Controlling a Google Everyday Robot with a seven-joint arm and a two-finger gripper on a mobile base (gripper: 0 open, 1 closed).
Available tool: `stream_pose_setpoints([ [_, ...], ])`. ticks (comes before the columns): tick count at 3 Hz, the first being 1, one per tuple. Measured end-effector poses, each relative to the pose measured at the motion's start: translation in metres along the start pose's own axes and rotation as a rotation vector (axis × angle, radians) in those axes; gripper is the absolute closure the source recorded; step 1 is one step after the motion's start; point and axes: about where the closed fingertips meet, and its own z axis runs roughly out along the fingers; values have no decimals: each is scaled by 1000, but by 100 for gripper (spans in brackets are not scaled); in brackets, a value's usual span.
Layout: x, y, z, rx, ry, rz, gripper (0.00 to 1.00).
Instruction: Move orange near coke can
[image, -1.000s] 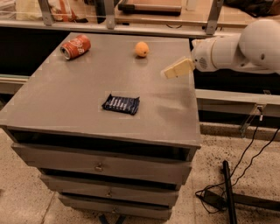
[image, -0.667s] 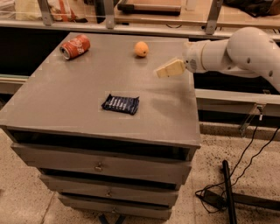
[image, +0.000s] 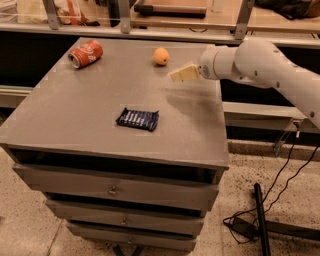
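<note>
The orange (image: 161, 56) is a small round fruit near the far edge of the grey cabinet top (image: 90, 110). The coke can (image: 85, 53) lies on its side at the far left of the same top, well apart from the orange. My gripper (image: 181, 74) is at the end of the white arm that reaches in from the right. It hangs above the top just right of and in front of the orange, not touching it.
A dark blue snack wrapper (image: 138, 119) lies in the middle of the top. The cabinet has drawers (image: 115, 190) below. A railing and shelf (image: 150, 20) run behind the top. Black cables (image: 260, 220) lie on the floor at the right.
My gripper and arm have moved left across the top, closer to the orange. The orange, can and wrapper have not moved.
</note>
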Motion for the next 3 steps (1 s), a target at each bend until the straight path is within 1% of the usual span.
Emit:
stream_pose_setpoints([
  [1, -2, -24, 19, 90, -5, 31, 0],
  [2, -5, -28, 45, 80, -18, 77, 0],
  [3, -18, -21, 71, -36, -34, 122, 0],
])
